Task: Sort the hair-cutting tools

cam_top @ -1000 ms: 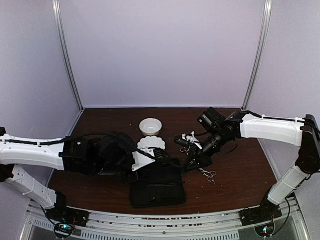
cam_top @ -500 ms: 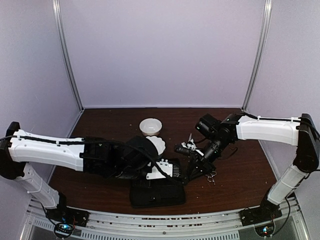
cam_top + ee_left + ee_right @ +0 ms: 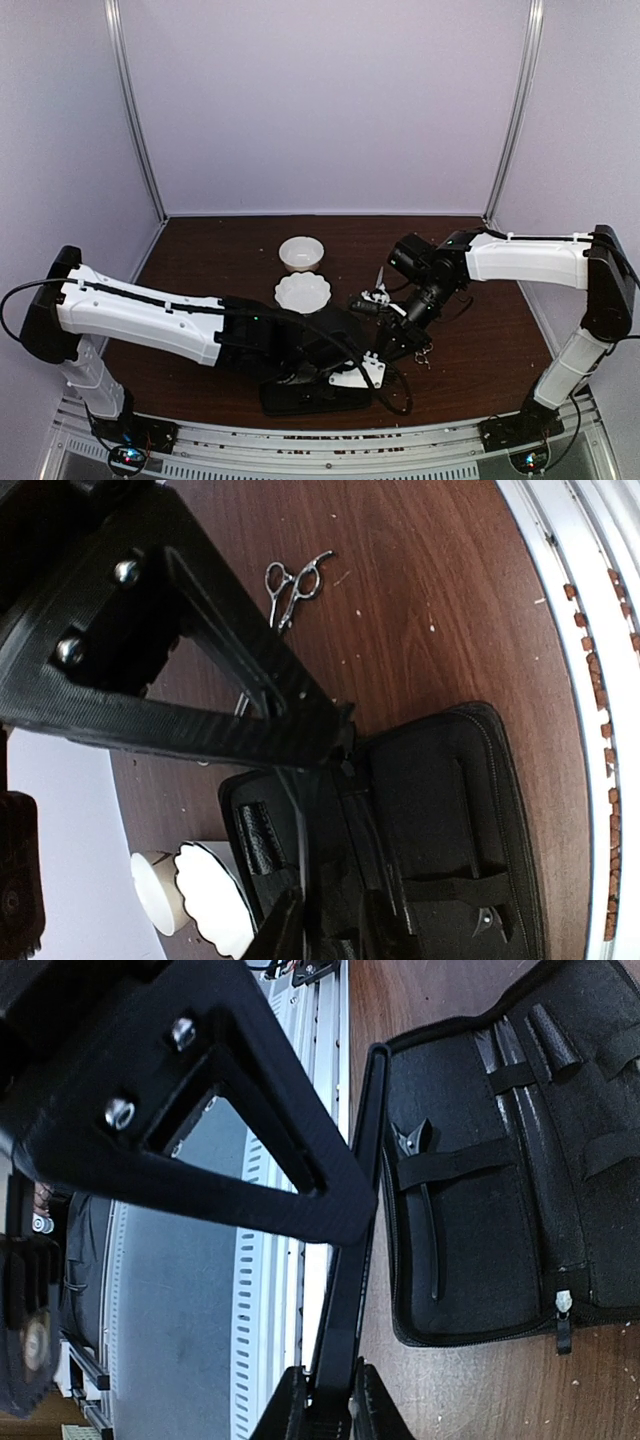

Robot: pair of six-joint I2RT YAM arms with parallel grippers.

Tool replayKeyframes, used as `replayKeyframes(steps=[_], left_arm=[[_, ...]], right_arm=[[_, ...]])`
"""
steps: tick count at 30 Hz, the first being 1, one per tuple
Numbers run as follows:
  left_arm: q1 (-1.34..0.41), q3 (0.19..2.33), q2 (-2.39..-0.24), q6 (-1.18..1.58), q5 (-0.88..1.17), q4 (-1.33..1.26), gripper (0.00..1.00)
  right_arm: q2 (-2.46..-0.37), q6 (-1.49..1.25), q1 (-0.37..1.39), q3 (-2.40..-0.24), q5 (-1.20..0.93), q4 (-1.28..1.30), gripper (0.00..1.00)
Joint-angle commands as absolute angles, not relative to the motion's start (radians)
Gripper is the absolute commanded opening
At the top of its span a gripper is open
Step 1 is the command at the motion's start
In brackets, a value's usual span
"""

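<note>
My right gripper [image 3: 328, 1400] is shut on a long thin black stick-like tool [image 3: 345, 1290] that runs up along the left edge of the open black case [image 3: 500, 1190]. In the top view the right gripper [image 3: 386, 338] hangs at the case's right end. My left gripper [image 3: 330, 930] has the same black tool between its fingers over the inside of the case [image 3: 450, 810]; in the top view the left gripper [image 3: 365, 372] is close beside the right one. One pair of silver scissors [image 3: 420, 352] lies on the table right of the case and also shows in the left wrist view [image 3: 290, 585]. A thin black tool [image 3: 430, 1240] sits under a strap in the case.
A round white bowl [image 3: 301, 253] and a scalloped white bowl [image 3: 303, 292] stand behind the case; both show in the left wrist view [image 3: 155, 890] [image 3: 215, 900]. The slotted metal rail [image 3: 300, 440] runs along the near table edge.
My left arm has swung right, from beside the scalloped bowl across the case to its right end. My right gripper has dropped a little toward the case with the black tool.
</note>
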State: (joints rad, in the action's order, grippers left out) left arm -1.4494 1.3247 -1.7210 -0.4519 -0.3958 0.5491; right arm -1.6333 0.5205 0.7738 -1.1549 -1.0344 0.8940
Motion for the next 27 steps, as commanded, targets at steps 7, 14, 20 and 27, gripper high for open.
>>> replayKeyframes(steps=[7, 14, 20, 27], left_arm=[[-1.466, 1.396, -1.792, -0.466, -0.459, 0.548, 0.07], [-1.462, 1.398, -1.834, -0.452, -0.459, 0.527, 0.0], [-1.438, 1.412, -1.852, -0.441, -0.349, 0.496, 0.0], [-1.406, 1.6, -1.997, -0.499, -0.108, 0.496, 0.0]], right_arm=[[-1.654, 0.548, 0.778, -1.178, -1.063, 0.926, 0.13], [-1.64, 0.558, 0.753, -1.186, -1.012, 0.942, 0.41], [-1.547, 0.652, 0.584, -1.209, -0.978, 1.064, 0.73], [-1.351, 0.496, 0.332, -1.169, -0.802, 0.927, 0.72]])
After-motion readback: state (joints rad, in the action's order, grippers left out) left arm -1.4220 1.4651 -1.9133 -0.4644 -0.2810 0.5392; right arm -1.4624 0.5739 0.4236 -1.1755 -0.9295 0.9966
